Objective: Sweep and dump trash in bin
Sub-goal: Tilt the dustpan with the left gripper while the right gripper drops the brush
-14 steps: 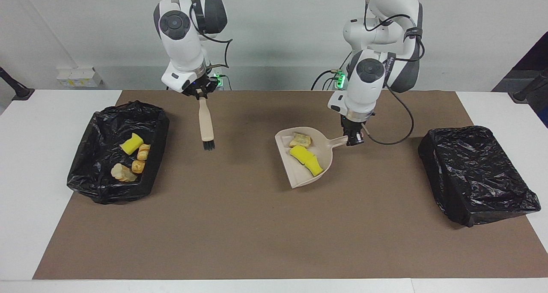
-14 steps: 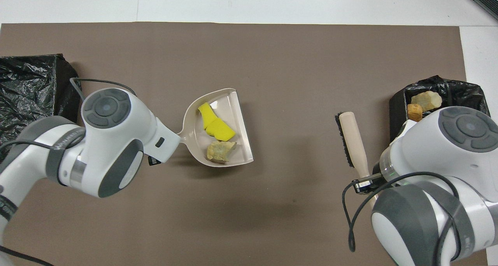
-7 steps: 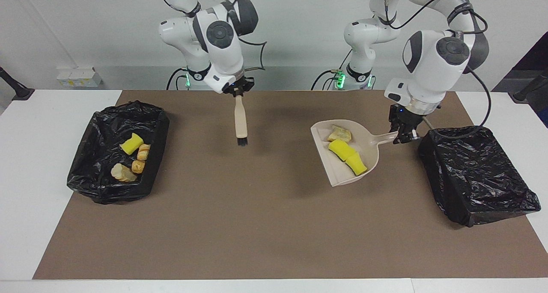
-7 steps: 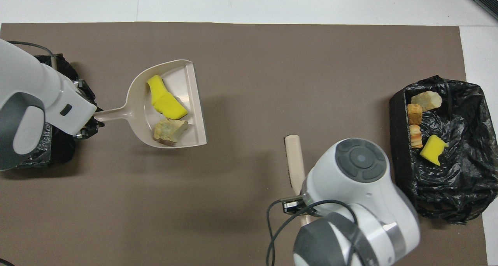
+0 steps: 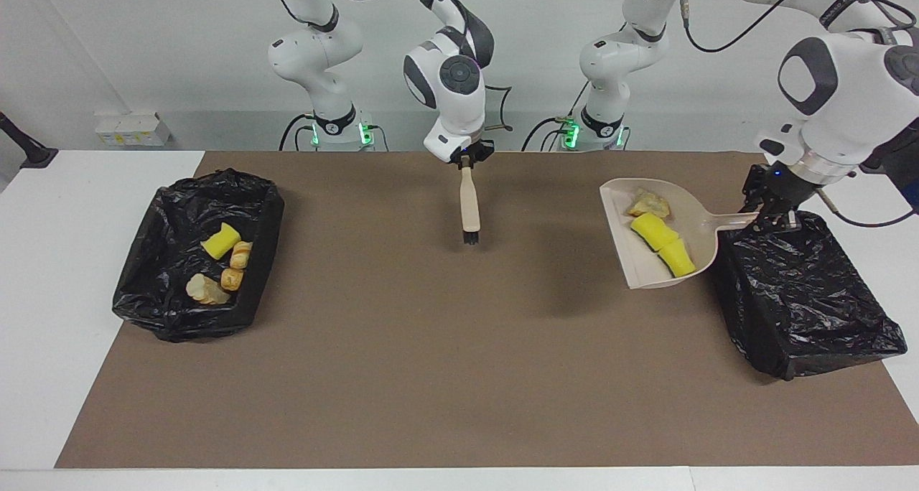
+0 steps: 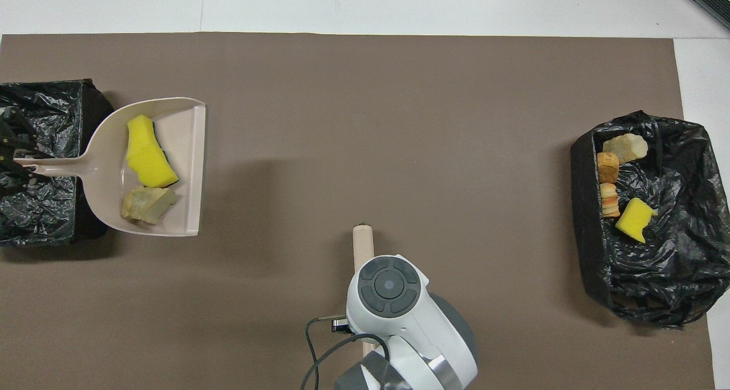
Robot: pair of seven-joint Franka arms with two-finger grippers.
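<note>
My left gripper (image 5: 770,218) (image 6: 14,163) is shut on the handle of the beige dustpan (image 5: 632,276) (image 6: 191,150) and holds it raised, the handle end over the rim of the black-lined bin (image 5: 797,290) (image 6: 40,219) at the left arm's end. In the pan lies trash: a tan lump (image 5: 648,204) (image 6: 145,203) and yellow foam (image 5: 664,243) (image 6: 145,159). My right gripper (image 5: 467,159) is shut on the brush (image 5: 470,204) (image 6: 363,242), which hangs bristles down over the mat's middle. From overhead the wrist hides that gripper.
A second black-lined bin (image 5: 143,290) (image 6: 656,276) at the right arm's end holds a yellow chunk (image 5: 220,240) (image 6: 633,219) and bread-like lumps (image 5: 231,279) (image 6: 608,166). A brown mat (image 5: 431,369) covers the table.
My left arm has carried the loaded dustpan across to the bin at its end. My right arm has swung the brush from near the other bin to the mat's middle.
</note>
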